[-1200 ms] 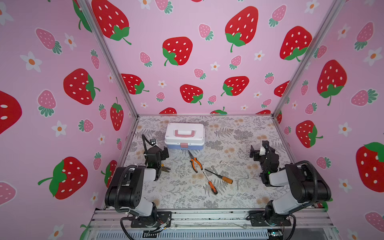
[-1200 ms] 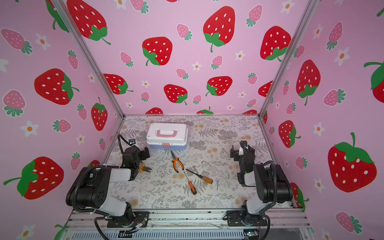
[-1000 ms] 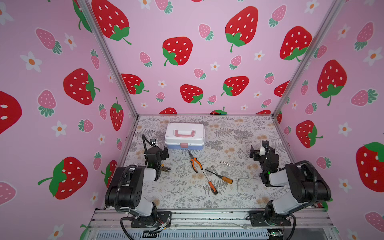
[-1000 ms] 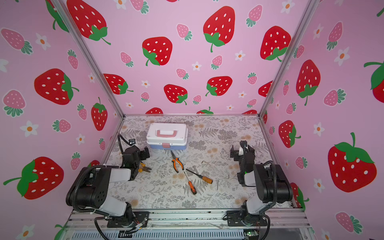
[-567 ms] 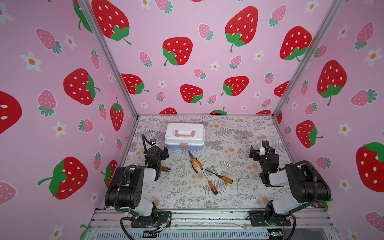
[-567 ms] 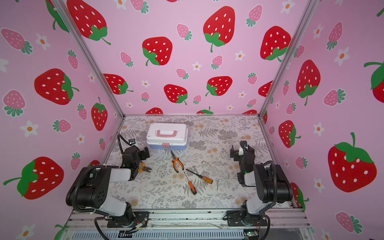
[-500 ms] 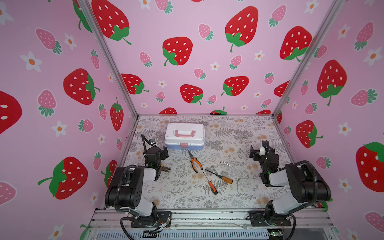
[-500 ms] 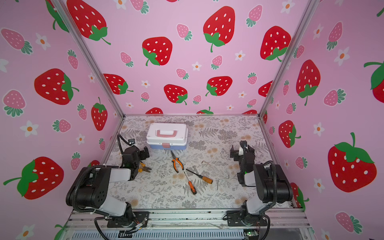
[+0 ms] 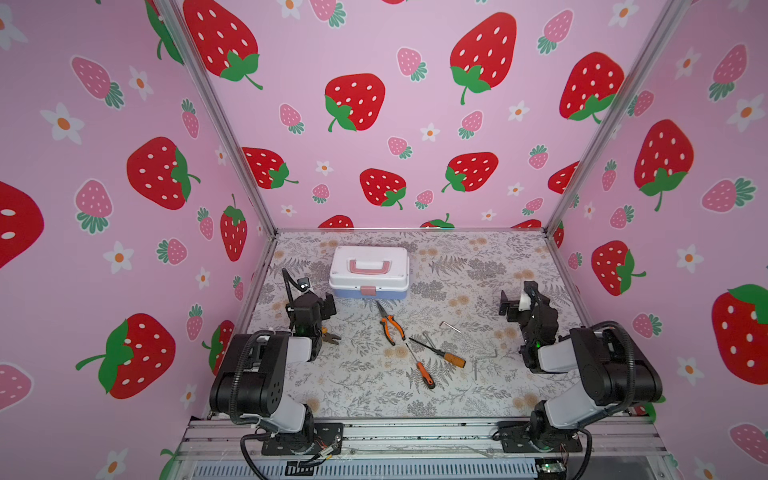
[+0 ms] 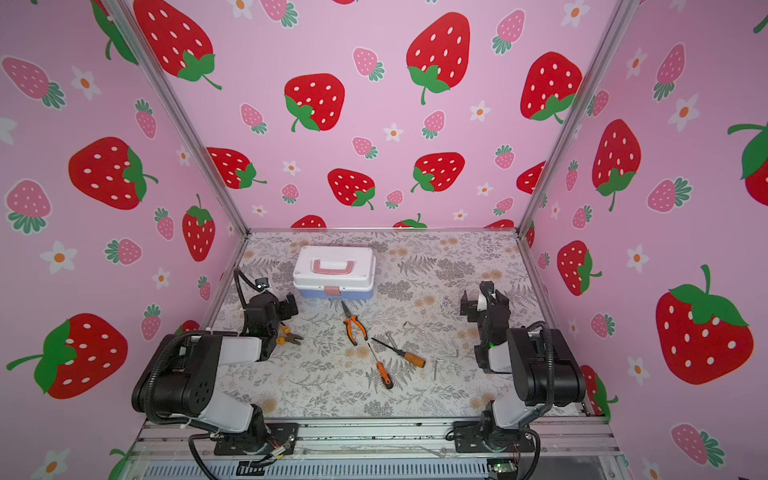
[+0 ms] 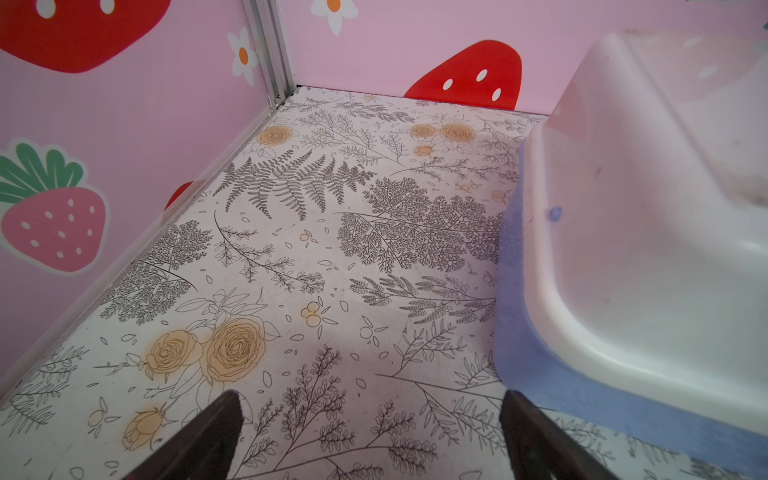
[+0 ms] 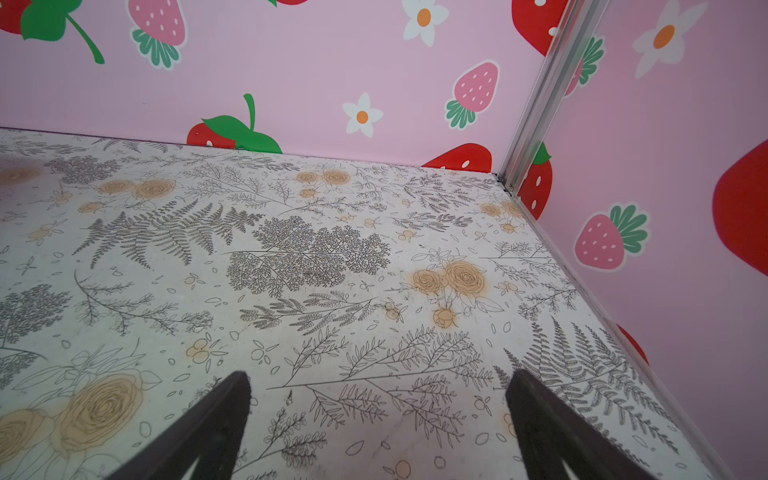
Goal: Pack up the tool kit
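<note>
Meanwhile, on the fern-and-rose printed tabletop (image 9: 357, 390), the tool kit (image 9: 369, 272) stands shut near the back edge, left of the middle. Its white lid is down on the periwinkle base and its pink handle lies flat. My left gripper (image 9: 311, 304) hangs close to the left edge, its fingers (image 11: 216, 436) spread wide and holding nothing; in the left wrist view a corner of the kit sits just beside one fingertip. My right gripper (image 9: 514, 306) hovers near the right edge, fingers (image 12: 224, 415) equally wide and empty over bare print. Between my arms, mid-surface, lie orange-handled long-nose pliers (image 9: 390, 326), an orange-handled screwdriver (image 9: 446, 356), an orange-and-black screwdriver (image 9: 424, 371) and, toward the right edge, a small hex key (image 9: 450, 326). Small cutting pliers (image 9: 331, 336) sit partly under my left arm.
</note>
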Controlling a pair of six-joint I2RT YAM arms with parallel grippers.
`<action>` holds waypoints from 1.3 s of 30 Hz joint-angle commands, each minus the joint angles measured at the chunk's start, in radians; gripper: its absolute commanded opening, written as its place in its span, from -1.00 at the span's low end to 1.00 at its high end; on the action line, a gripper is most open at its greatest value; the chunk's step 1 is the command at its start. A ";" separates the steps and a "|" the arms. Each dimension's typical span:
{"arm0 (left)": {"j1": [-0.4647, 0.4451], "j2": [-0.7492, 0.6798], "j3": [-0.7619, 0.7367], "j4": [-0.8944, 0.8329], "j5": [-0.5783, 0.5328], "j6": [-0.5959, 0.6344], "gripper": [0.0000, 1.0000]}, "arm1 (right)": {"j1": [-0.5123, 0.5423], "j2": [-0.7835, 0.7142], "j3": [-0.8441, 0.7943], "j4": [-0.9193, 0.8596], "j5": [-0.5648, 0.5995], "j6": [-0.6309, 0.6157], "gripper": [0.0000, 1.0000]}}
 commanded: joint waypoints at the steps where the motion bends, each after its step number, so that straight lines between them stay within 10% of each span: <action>1: -0.003 0.003 0.022 0.013 -0.020 0.004 0.98 | -0.003 -0.006 0.014 0.012 -0.005 0.001 0.99; 8: -0.004 -0.050 0.062 -0.086 -0.062 -0.013 0.98 | 0.018 -0.134 0.067 -0.169 0.164 0.042 0.99; 16: -0.033 -0.167 0.358 -0.600 -0.149 -0.154 0.98 | 0.079 -0.285 0.158 -0.391 0.305 0.099 0.99; 22: -0.052 -0.158 0.718 -1.205 -0.348 -0.530 0.98 | 0.206 -0.315 0.271 -0.605 0.414 0.162 0.99; 26: -0.048 -0.133 0.798 -1.208 -0.272 -0.495 0.98 | 0.272 -0.241 0.403 -0.790 0.354 0.246 0.99; 28: -0.047 -0.106 0.829 -1.176 -0.183 -0.445 0.91 | 0.305 -0.216 0.427 -0.794 0.261 0.254 0.67; 32: -0.047 0.020 0.977 -1.213 0.005 -0.375 0.38 | 0.369 -0.155 0.473 -0.801 0.118 0.308 -0.66; 35: -0.047 0.139 1.110 -1.308 0.085 -0.361 -0.05 | 0.415 -0.097 0.528 -0.846 0.061 0.324 -0.92; 39: -0.047 0.209 1.142 -1.303 0.191 -0.360 0.00 | 0.457 -0.012 0.614 -0.932 -0.023 0.313 -0.96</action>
